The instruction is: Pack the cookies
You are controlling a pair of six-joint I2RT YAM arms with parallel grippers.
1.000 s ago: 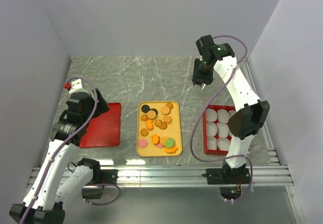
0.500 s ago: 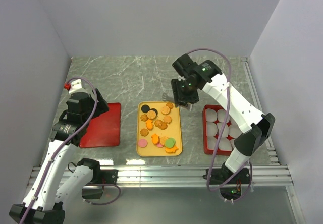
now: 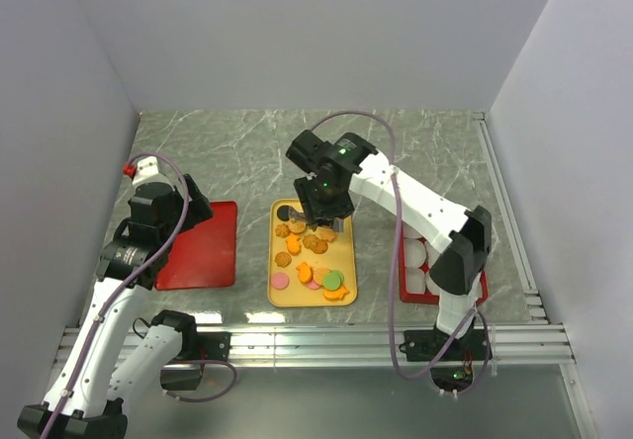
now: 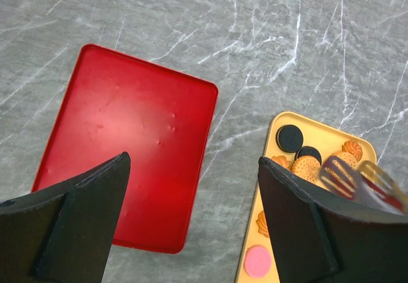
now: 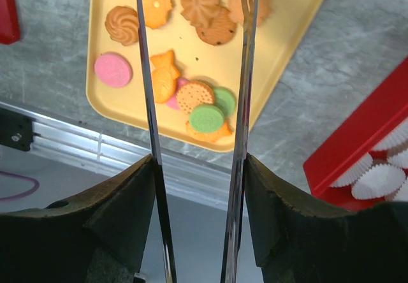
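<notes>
Desk (image 3: 247, 147): the yellow tray (image 5: 290, 34) holds every cookie (image 5: 197, 95) seen. On the red tray (image 5: 357, 149), the paper cups (image 5: 376, 178) that show look empty. Packing seems unstarted. Right fingers (image 5: 150, 104) spread above the cookies, pinching nothing. Left fingers (image 4: 95, 219) spread, empty.

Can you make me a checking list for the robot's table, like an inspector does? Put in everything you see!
Surface: grey marbled table, no spills seen.
Job's things: cookies lie on the yellow tray; white paper cups sit in the right red tray; the left red tray holds nothing.
Clutter: nothing seen.
Grippers: left claw open, above the left red tray; right claw open over the yellow tray, holding nothing.
Cables: a purple cable loops along each arm; no snag seen.
Surroundings: plain pale walls on three sides; metal rail at the near edge.
</notes>
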